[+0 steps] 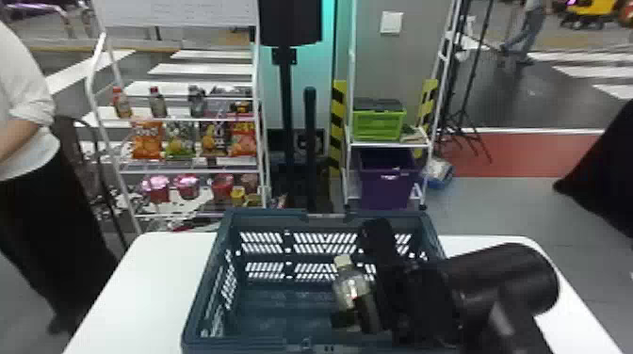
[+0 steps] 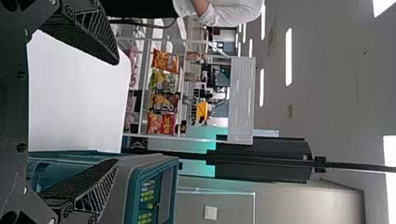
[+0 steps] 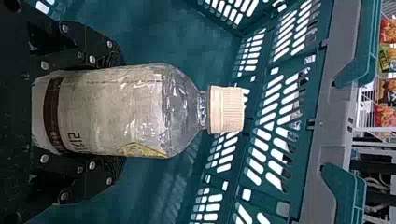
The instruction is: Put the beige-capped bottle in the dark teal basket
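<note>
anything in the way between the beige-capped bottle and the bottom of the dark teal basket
Nothing visible stands in the way. The clear plastic bottle with a beige cap, held by the right end effector, is already inside the dark teal plastic basket, with nothing visible beneath it but the basket's floor.

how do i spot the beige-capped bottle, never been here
On the white table sits a dark teal plastic basket with slotted walls. Within them, the right gripper holds a clear plastic bottle with a pale label. Its ribbed beige cap sets it apart from the red-capped bottles on the white rack behind.
</note>
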Controlling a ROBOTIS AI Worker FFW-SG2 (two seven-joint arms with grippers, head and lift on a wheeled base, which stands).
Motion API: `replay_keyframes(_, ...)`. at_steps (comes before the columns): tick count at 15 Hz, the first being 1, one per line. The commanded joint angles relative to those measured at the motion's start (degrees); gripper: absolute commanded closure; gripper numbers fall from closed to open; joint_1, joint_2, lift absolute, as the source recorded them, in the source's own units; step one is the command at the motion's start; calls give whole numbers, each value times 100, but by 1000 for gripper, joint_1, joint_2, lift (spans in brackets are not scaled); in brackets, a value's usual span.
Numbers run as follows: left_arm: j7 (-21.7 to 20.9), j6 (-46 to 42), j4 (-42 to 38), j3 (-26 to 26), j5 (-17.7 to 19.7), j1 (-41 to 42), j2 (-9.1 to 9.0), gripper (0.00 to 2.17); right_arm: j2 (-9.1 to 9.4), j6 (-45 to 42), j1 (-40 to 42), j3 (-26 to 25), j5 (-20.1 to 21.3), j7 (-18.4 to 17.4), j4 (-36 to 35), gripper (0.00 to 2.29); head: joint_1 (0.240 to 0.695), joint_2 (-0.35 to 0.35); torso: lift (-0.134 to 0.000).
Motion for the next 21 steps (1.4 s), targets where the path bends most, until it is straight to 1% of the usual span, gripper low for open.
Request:
replay_keyframes(1, 0, 0, 11, 9, 11, -6, 0, 140, 5, 119, -20, -12, -19, 0, 7, 279, 499, 0, 0)
replay_keyframes(2, -9, 0, 20, 9, 11, -6, 0, 140, 5, 119, -20, -12, -27, 0, 7, 6, 499, 0, 0)
replay_keyframes(6, -9, -18, 29, 18, 11, -6, 0, 140, 5, 84, 15, -20, -45, 0, -81, 26, 499, 0, 0)
replay_keyframes(8, -9, -18, 29, 18, 11, -6, 0, 140, 5, -39, 85, -3, -36, 0, -257, 33, 499, 0, 0)
replay_keyframes(11, -9, -35, 29, 18, 19, -6, -8, 140, 5, -356, 393, -38, -36, 9, -749, 49, 499, 0, 0)
replay_keyframes(14, -9, -35, 11, 27, 19, -6, -8, 140, 0, -496, 841, -82, -36, 9, -1496, 49, 499, 0, 0)
replay_keyframes(17, 0, -35, 2, 9, 19, -23, -17, 140, -369, -1041, 1518, -152, 25, 9, -2314, 49, 499, 0, 0)
replay_keyframes(18, 0, -35, 2, 9, 19, -32, -17, 140, -466, -1270, 1808, -214, 87, 9, -2586, 49, 499, 0, 0)
replay_keyframes(21, 0, -35, 2, -8, 19, -41, -17, 140, -782, -2395, 2608, -504, 52, 158, -3122, 53, 499, 0, 0)
